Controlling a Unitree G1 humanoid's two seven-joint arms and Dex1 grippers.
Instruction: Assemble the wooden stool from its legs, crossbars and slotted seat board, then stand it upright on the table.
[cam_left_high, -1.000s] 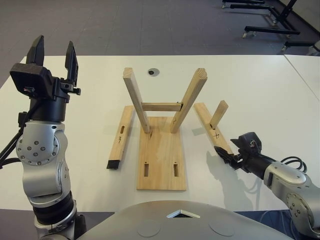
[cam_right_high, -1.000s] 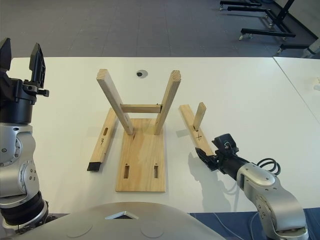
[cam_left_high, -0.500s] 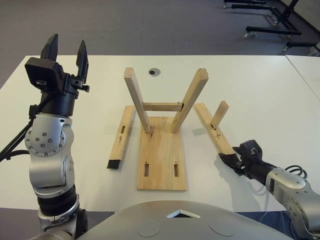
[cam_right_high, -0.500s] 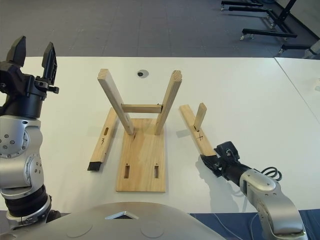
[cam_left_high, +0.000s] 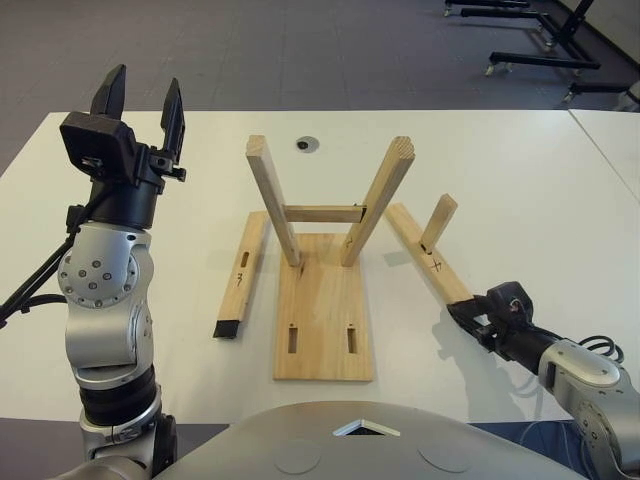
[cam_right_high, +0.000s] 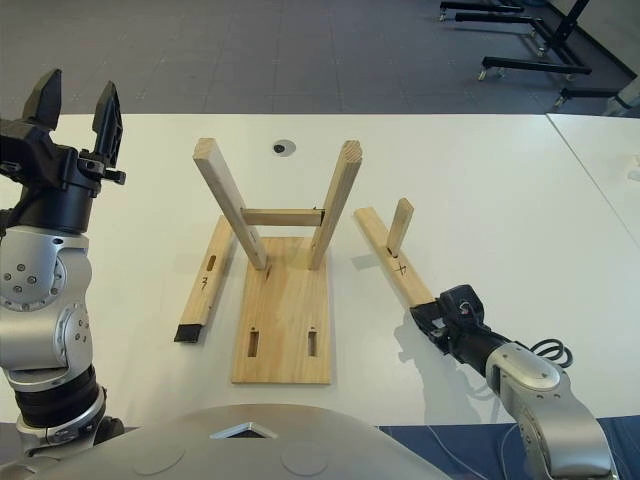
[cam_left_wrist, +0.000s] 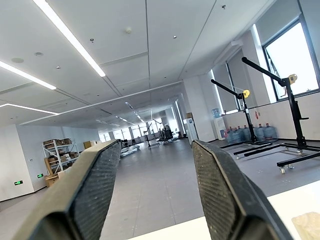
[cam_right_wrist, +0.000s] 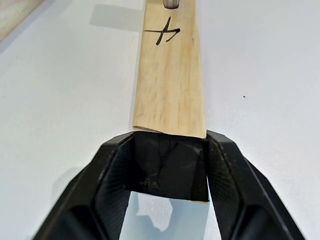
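The seat board (cam_left_high: 322, 335) lies flat mid-table. Two legs joined by a crossbar (cam_left_high: 322, 213) stand slanted in its far slots. A loose leg (cam_left_high: 243, 272) with a black tip lies left of the board. A second leg (cam_left_high: 424, 252), with a crossbar stub (cam_left_high: 438, 221) sticking up from it, lies to the right. My right gripper (cam_left_high: 468, 314) is shut on that leg's black near end (cam_right_wrist: 172, 170), low on the table; its fingers (cam_right_wrist: 112, 170) flank the end. My left gripper (cam_left_high: 140, 98) is raised high over the table's left side, open and empty, its fingers (cam_left_wrist: 97, 190) spread.
A round cable hole (cam_left_high: 303, 144) sits in the white table (cam_left_high: 520, 180) behind the stool parts. A second table (cam_left_high: 612, 135) adjoins on the right. Black wheeled stands (cam_left_high: 540, 50) are on the floor beyond. Bare tabletop lies at the far right and left.
My left arm has swung right, towards the stool parts, with its gripper still open and raised. My right gripper has drawn slightly nearer and rightward at the leg's end.
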